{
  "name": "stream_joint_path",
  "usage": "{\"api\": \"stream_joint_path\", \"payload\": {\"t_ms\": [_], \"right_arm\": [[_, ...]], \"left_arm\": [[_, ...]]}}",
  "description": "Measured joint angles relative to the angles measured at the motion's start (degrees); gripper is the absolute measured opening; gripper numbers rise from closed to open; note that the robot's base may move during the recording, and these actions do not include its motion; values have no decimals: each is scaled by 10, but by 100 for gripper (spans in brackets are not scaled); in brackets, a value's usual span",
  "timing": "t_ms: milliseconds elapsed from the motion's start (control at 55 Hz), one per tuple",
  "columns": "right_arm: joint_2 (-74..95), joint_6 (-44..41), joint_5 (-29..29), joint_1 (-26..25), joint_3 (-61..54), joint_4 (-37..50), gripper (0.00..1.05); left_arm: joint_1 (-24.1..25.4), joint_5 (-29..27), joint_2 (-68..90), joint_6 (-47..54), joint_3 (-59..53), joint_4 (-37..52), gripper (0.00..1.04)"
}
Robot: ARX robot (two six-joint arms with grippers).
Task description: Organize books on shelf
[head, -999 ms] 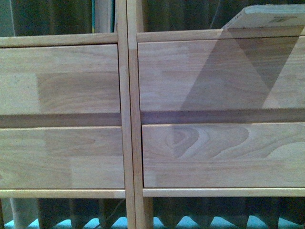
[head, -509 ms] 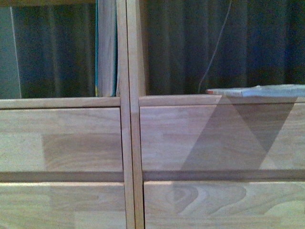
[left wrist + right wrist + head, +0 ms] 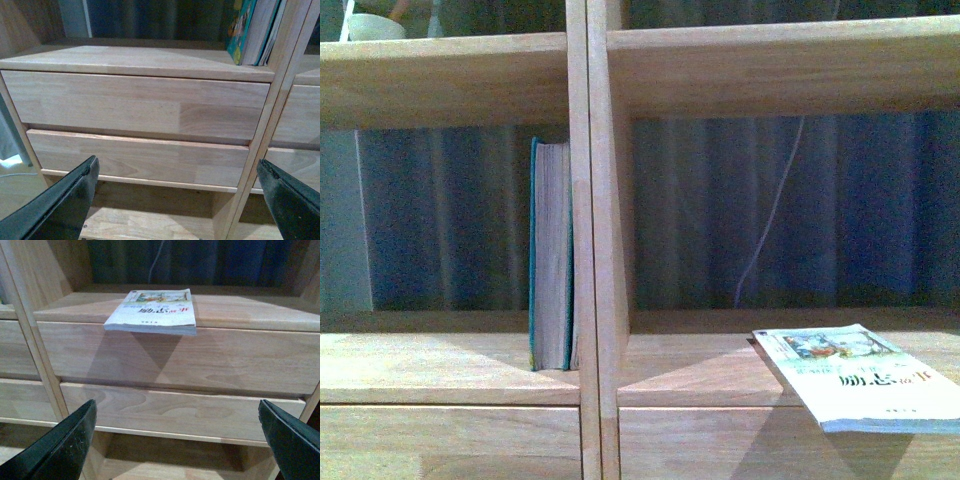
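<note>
The light wooden shelf (image 3: 592,200) fills the front view. A thick teal book (image 3: 550,258) stands upright in the left compartment, tight against the central divider. A thin pale paperback (image 3: 860,378) lies flat in the right compartment, and its near end overhangs the board's front edge. My left gripper (image 3: 177,164) is open and empty, low in front of the left drawer fronts (image 3: 140,105), with the teal book (image 3: 252,30) above it. My right gripper (image 3: 177,406) is open and empty before the right drawer fronts (image 3: 200,355), below the paperback (image 3: 155,310).
An upper shelf board (image 3: 770,65) spans above both compartments. A pale bowl-like object (image 3: 370,25) sits on its left side. Dark curtain folds and a thin hanging cable (image 3: 770,220) show behind the shelf. An open space lies below the drawers (image 3: 150,220).
The front view has risen from the drawer fronts to the open compartments, so both books now show in full. The books have kept their places on the shelf.
</note>
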Motion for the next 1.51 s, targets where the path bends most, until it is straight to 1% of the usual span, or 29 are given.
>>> {"api": "stream_joint_path", "payload": {"t_ms": [109, 182, 273, 345, 454, 527, 654, 799, 854, 908, 981, 1163, 1508], "right_arm": [[1, 6, 2, 1, 0, -3, 98], [20, 59, 21, 5, 9, -41, 98], [58, 122, 33, 9, 11, -38, 98], [124, 175, 46, 14, 26, -7, 98], [224, 235, 49, 15, 50, 37, 98], [307, 299, 54, 21, 79, 67, 98], [464, 439, 79, 51, 135, 117, 98], [584, 545, 98, 79, 181, 156, 98], [638, 598, 104, 89, 210, 172, 98], [685, 635, 112, 95, 236, 185, 98], [730, 662, 120, 96, 268, 204, 98], [805, 697, 122, 92, 329, 220, 98], [901, 723, 125, 83, 430, 226, 98]], "left_arm": [[0, 0, 0, 0, 0, 0, 97], [0, 0, 0, 0, 0, 0, 97], [0, 0, 0, 0, 0, 0, 97], [0, 0, 0, 0, 0, 0, 97], [0, 0, 0, 0, 0, 0, 97], [0, 0, 0, 0, 0, 0, 97], [0, 0, 0, 0, 0, 0, 97], [0, 0, 0, 0, 0, 0, 97], [0, 0, 0, 0, 0, 0, 97], [0, 0, 0, 0, 0, 0, 97], [0, 0, 0, 0, 0, 0, 97], [0, 0, 0, 0, 0, 0, 97], [0, 0, 0, 0, 0, 0, 97]]}}
